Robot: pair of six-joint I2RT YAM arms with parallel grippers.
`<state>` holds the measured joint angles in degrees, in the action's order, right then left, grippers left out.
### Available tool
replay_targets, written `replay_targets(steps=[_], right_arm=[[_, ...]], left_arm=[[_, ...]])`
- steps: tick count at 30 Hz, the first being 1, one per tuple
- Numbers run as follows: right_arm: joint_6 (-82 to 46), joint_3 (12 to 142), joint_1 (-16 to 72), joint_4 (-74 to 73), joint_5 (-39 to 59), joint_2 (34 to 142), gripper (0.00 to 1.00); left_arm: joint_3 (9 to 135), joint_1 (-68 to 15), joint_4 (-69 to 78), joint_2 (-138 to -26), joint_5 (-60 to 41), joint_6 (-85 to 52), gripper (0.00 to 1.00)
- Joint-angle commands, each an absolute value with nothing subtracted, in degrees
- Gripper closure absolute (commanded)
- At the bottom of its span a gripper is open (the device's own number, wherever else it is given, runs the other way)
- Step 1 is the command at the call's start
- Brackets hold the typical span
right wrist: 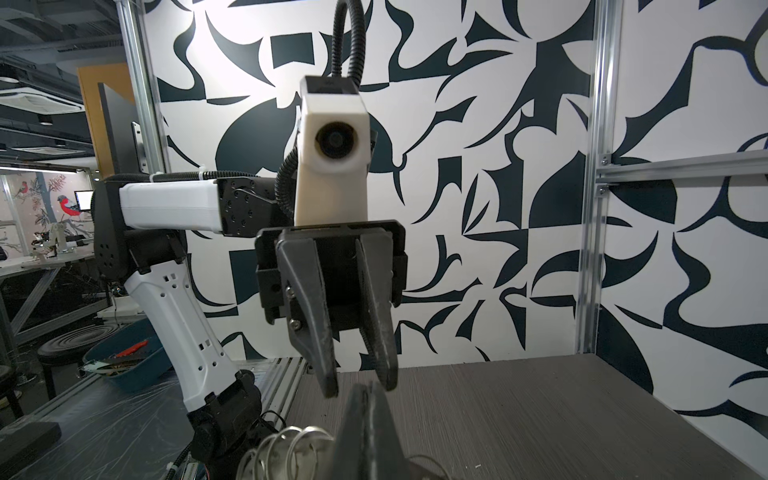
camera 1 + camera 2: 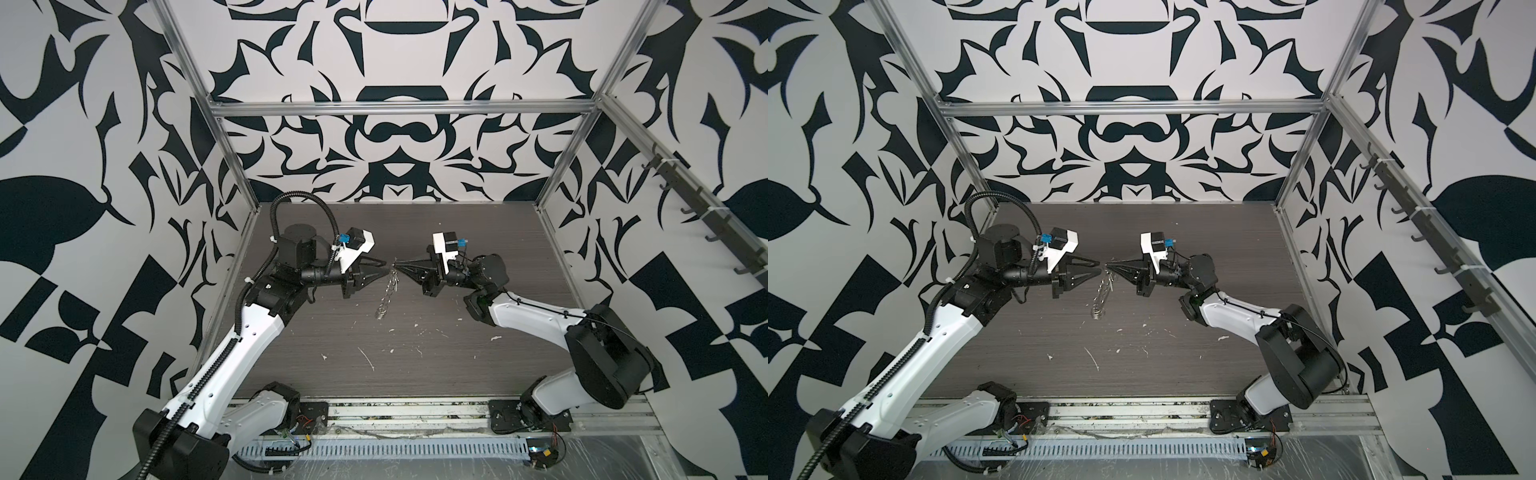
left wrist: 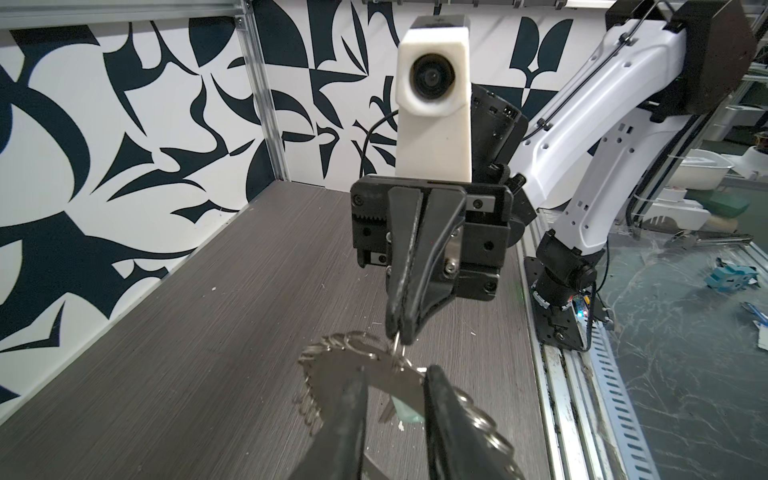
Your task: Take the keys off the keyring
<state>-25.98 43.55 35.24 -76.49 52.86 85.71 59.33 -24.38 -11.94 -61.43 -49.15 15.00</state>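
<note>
Grey keyring [image 3: 386, 380] 1 | keys [image 3: 388, 409] 1 | right end effector [image 3: 397, 332] pinches it | left end effector [image 1: 358, 386] spread

dark grey wood-grain table [image 2: 478, 374] under me, grain running side to side. white scraps lie on its near half: a long thin streak [image 2: 368, 359] just front of centre, a chunkier bit [image 2: 495, 338] off to the right, a small fleck [image 2: 324, 356] to the left, finer crumbs [image 2: 424, 332] strewn between. the keyring [image 2: 386, 291] stands edge-on over the middle; i can't tell if its lowest rings touch the top.
</note>
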Motion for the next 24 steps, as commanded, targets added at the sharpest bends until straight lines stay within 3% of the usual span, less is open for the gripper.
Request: replay_targets(steps=[1,19,22,24], right_arm=[[-26.96,46.48,35.39,-81.54,51.94,84.63,1.0],[-27.24,48.05,36.63,-81.56,52.56,85.67,1.0],[-27.15,48.12,36.65,-81.56,52.56,85.78,1.0],[-27.38,48.0,36.58,-81.54,52.82,85.79,1.0]], left_arm=[[58.83,-24.21,-9.93,-62.29,-51.86,13.89,0.73],[59.64,-24.69,-9.32,-63.0,-52.22,13.45,0.86],[59.5,-24.66,-9.34,-62.75,-52.06,13.61,1.0],[59.45,-24.67,-9.77,-62.43,-51.56,14.24,1.0]])
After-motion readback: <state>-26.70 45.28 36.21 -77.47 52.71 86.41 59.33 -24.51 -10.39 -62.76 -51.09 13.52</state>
